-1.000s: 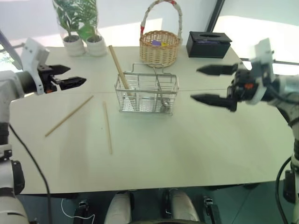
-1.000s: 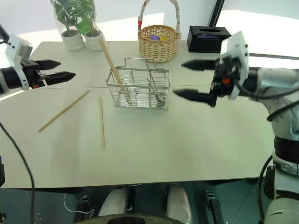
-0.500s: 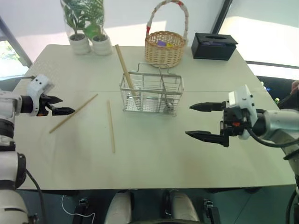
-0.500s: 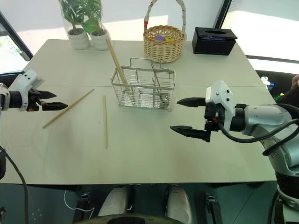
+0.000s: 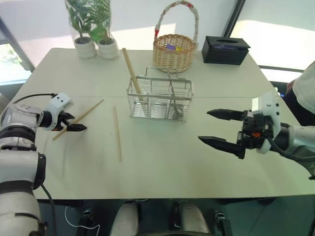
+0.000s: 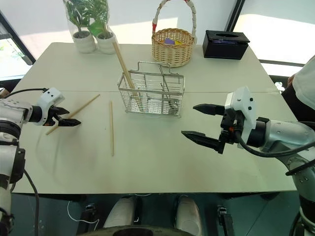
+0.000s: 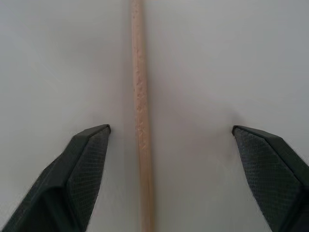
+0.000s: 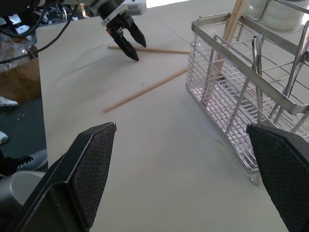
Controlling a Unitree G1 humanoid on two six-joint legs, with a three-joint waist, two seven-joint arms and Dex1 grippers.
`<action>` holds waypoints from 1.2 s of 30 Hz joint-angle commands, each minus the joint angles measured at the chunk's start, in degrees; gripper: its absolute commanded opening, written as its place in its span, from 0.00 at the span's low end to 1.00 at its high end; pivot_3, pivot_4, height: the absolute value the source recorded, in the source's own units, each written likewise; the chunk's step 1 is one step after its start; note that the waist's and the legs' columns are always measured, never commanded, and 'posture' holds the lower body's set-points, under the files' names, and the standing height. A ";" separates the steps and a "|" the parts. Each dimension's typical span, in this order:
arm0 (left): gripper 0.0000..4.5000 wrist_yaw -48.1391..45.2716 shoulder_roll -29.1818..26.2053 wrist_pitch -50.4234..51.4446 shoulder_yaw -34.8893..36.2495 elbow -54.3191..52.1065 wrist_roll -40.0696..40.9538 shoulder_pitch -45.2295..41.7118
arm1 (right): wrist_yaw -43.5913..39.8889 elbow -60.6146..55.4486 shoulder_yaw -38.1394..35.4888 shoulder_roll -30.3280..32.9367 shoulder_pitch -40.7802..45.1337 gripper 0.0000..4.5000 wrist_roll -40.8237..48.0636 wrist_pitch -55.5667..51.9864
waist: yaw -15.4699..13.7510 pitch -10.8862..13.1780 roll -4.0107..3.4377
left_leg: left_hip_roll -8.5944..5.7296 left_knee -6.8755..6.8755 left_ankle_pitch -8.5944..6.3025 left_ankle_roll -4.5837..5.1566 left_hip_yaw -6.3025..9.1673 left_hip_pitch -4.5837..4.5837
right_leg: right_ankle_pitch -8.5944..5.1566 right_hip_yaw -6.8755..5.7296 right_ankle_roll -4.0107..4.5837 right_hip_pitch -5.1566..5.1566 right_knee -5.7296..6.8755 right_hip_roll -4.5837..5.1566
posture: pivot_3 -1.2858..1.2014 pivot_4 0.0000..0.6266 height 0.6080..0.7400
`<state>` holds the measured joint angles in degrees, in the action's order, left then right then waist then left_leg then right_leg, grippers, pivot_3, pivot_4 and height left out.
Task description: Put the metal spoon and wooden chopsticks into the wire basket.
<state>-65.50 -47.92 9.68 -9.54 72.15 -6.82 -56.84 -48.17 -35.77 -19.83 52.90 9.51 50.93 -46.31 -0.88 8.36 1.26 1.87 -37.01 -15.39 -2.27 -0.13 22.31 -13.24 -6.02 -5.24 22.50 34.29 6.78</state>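
Nearest to the robot, on the smooth pale table (image 5: pixel 162 167), the right gripper (image 5: pixel 216 128) hangs well above the surface at the right side, its two long black pointed fingers spread wide with nothing between them. At the left side, the left gripper (image 5: pixel 74 124) points down at the table, and its jaws are spread over one of the wooden chopsticks (image 5: pixel 83 115), a thin round stick of pale tan wood that lies slanted. In the left wrist view this stick (image 7: pixel 140 121) runs straight between the two fingers (image 7: pixel 82 164), which have a fine cross-hatched rubber surface; it lies closer to one finger, and neither finger touches it. A second chopstick (image 5: pixel 117 133) lies flat nearby, almost straight away from the robot, well apart from the gripper.

Behind them, at the middle of the table, stands the wire basket (image 5: pixel 160 98), a rectangular caddy of shiny silver mesh with inner compartments and a thin wire handle. A third chopstick (image 5: pixel 130 69) leans in its left compartment, and a thin shiny metal utensil, probably the metal spoon (image 8: pixel 258 53), stands inside too.

Farther back are a round woven wicker basket (image 5: pixel 172 49) with a tall hoop handle, a black box (image 5: pixel 225 48), and two small potted plants (image 5: pixel 93 27).
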 commanded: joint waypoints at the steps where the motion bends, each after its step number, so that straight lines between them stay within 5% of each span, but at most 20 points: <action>1: 0.61 1.02 0.50 0.50 0.08 1.53 -1.60 0.53 | 0.21 0.11 -2.10 0.97 1.02 1.00 1.15 0.42 | 0.06 -0.04 -0.02 | 0.00 0.00 0.00 0.00 0.00 0.00 | 0.00 0.00 0.00 0.01 0.00 0.00 | 0.52 0.24 0.79; 6: 0.05 0.82 0.37 0.76 0.55 1.46 -1.93 0.57 | -0.80 0.12 -1.84 1.20 0.28 1.00 0.77 1.10 | 0.10 -0.06 -0.06 | 0.00 0.00 -0.01 0.02 -0.01 0.00 | 0.00 0.00 0.00 0.02 0.02 0.00 | 0.52 0.24 0.79; 7: 0.01 0.75 0.34 0.89 0.53 1.43 -2.02 0.52 | -1.03 0.15 -1.74 1.22 0.18 1.00 0.69 1.23 | 0.10 -0.07 -0.06 | 0.00 0.00 -0.01 0.02 -0.01 0.00 | 0.00 0.00 0.00 0.02 0.02 0.00 | 0.52 0.24 0.79; 15: 0.01 2.36 0.47 1.77 2.84 -0.17 -0.65 -1.45 | -2.83 2.01 -0.57 1.30 0.24 1.00 -1.59 3.27 | 0.11 -0.07 -0.05 | 0.00 0.00 -0.02 0.04 -0.01 0.00 | 0.00 0.00 0.00 0.03 0.03 -0.01 | 0.52 0.24 0.79; 26: 0.01 12.22 0.14 7.14 18.46 -10.50 11.97 -6.35 | -1.49 1.76 -0.24 -0.31 -0.92 1.00 -2.48 4.20 | 0.14 0.07 0.40 | -0.01 -0.02 -0.04 0.07 0.06 0.13 | 0.02 -0.06 -0.02 0.05 0.01 0.00 | 0.52 0.24 0.79; 30: 0.01 17.35 2.82 8.71 27.17 -23.65 20.47 -4.94 | -0.60 2.22 0.87 -1.15 -0.52 1.00 -2.85 4.72 | 0.18 0.09 0.43 | 0.00 -0.01 -0.04 0.07 0.07 0.09 | 0.02 -0.06 -0.02 0.06 0.09 -0.01 | 0.52 0.24 0.79; 36: 0.01 35.12 15.92 19.56 39.81 -53.81 38.27 -5.77 | 0.67 2.26 1.58 -2.07 0.00 1.00 -2.75 4.39 | 0.05 0.11 0.54 | -0.04 -0.12 -0.04 0.07 0.21 0.07 | 0.09 -0.09 -0.14 -0.20 0.02 0.05 | 0.52 0.24 0.79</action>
<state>-34.71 -33.54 27.29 28.32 26.41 26.95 -61.31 -47.79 -32.93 -17.55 50.89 8.79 47.96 -42.84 -0.83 8.47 1.80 1.82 -37.13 -15.43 -2.21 0.07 22.38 -13.13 -6.12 -5.41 22.29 34.32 6.83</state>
